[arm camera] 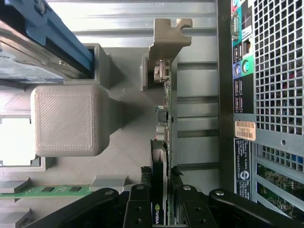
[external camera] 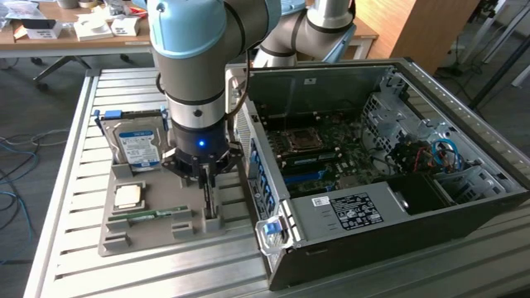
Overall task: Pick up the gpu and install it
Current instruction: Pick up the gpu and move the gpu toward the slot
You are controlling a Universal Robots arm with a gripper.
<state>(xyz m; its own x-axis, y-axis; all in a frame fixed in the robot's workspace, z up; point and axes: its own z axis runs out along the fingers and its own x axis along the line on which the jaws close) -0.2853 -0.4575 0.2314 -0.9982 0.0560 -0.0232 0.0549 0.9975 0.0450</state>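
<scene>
Nearest me, the end effector pinches the gpu by both faces. I see the card standing on edge in the grey holder. In the exterior view, a hard drive lies at the holder's 12 o'clock and an open computer case at its 3 o'clock.

Soft even light, pale glare on slatted table, faint shadows.

Bare metal bracket on gpu; holder tray matt, ridged grey plastic.
</scene>
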